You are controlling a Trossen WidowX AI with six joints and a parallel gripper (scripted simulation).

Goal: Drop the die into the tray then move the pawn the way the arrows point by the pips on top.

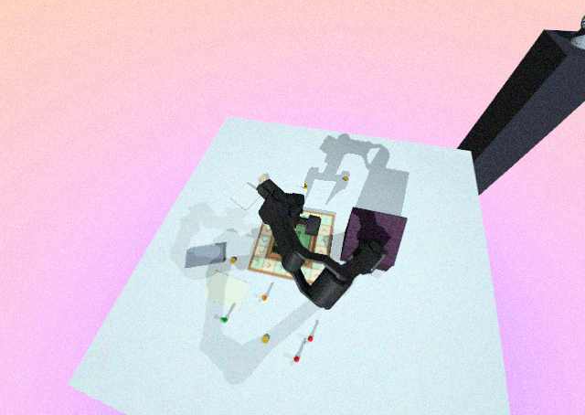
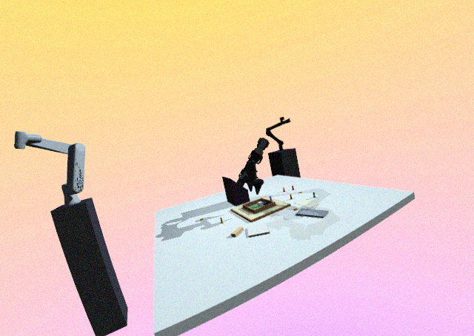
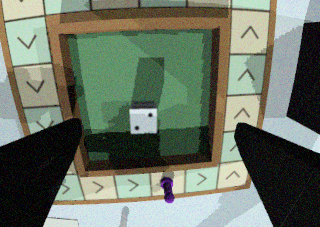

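The white die [image 3: 143, 120] [image 2: 261, 202] shows inside the walls of the green-floored tray [image 3: 216, 87] [image 2: 249, 208]. Its face towards the wrist camera shows two pips; whether it is at rest is unclear. The board [image 3: 31, 42] [image 2: 241, 214] [image 1: 325, 219] surrounds the tray with arrowed squares. The purple pawn [image 3: 168, 189] [image 2: 269, 197] stands on the board's bottom row in the wrist view, two squares left of the right corner square; arrows there point right. My gripper [image 3: 160, 128] [image 2: 254, 192] is open and empty above the tray. The arm hides much of the tray in the top view.
A dark purple box [image 1: 398, 231] [image 2: 235, 191] stands beside the board. A yellow pawn [image 1: 304, 186] [image 2: 221, 220], an orange pawn [image 1: 263, 297], a green pawn [image 1: 224, 319] and two red pawns stand around it. A grey slab [image 1: 205, 254] [image 2: 312, 212] and a wooden block [image 2: 237, 231] lie further off.
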